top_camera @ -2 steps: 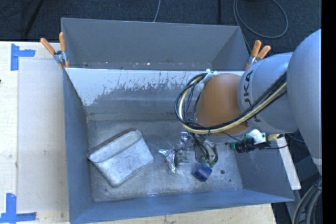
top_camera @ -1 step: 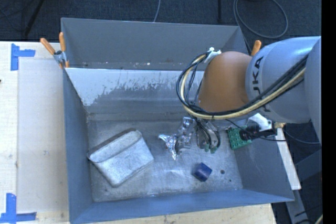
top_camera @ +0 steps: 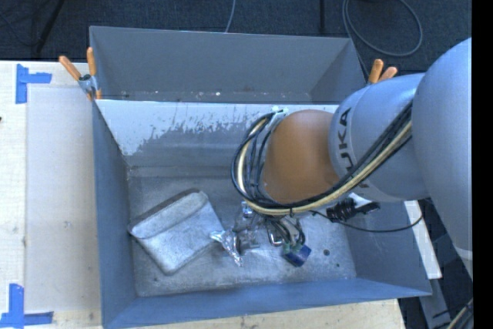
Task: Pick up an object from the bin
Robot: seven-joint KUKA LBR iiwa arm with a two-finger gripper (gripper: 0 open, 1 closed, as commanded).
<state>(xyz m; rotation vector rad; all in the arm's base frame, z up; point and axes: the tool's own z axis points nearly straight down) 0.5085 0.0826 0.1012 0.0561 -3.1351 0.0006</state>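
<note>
The arm is reaching in from the view's right, with its orange wrist cover (top_camera: 296,154) and looped cables hanging over the middle of the grey metal bin (top_camera: 108,189). The claw (top_camera: 262,231) is sitting low over the bin floor, toward the near wall. Whether it is standing wide or narrow cannot be told, as the wrist is hiding much of it.

A small crumpled silvery piece (top_camera: 229,245) is lying just at the claw's left side in the view; contact cannot be confirmed. A small blue object (top_camera: 297,253) is lying just beside the claw on the opposite side. A flat grey slab (top_camera: 173,231) with rounded corners is lying askew on the floor further left, its near corner close to the crumpled silvery piece.
</note>
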